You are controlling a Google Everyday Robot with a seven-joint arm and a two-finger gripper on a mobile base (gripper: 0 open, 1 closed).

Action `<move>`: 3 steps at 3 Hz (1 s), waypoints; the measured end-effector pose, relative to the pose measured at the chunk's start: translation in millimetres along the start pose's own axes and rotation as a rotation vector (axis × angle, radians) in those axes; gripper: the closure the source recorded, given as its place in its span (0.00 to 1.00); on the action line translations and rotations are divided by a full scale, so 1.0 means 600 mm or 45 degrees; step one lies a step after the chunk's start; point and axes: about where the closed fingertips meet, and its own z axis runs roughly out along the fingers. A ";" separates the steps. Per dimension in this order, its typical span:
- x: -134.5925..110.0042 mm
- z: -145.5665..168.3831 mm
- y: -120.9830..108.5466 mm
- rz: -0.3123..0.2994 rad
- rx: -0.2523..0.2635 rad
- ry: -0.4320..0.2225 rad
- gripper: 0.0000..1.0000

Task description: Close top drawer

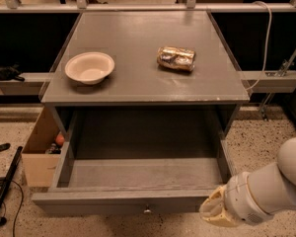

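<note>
The top drawer is a wide, deep grey wooden drawer. It stands pulled far out of the grey cabinet and its inside is empty. Its flat front faces me at the bottom of the view, with a small round metal knob at centre. My gripper, cream-coloured on a white arm, is low at the bottom right. It sits just at the right end of the drawer front, on the near side; I cannot tell whether it touches.
A cream bowl and a crumpled shiny packet lie on the cabinet top. A cardboard box stands on the floor to the left, with a black pole beside it. A white cable and a grey beam are at the right.
</note>
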 end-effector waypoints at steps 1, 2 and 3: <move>0.006 0.025 0.010 0.000 -0.028 0.012 1.00; 0.020 0.049 0.003 0.010 -0.028 0.018 1.00; 0.021 0.050 0.002 0.011 -0.027 0.017 0.82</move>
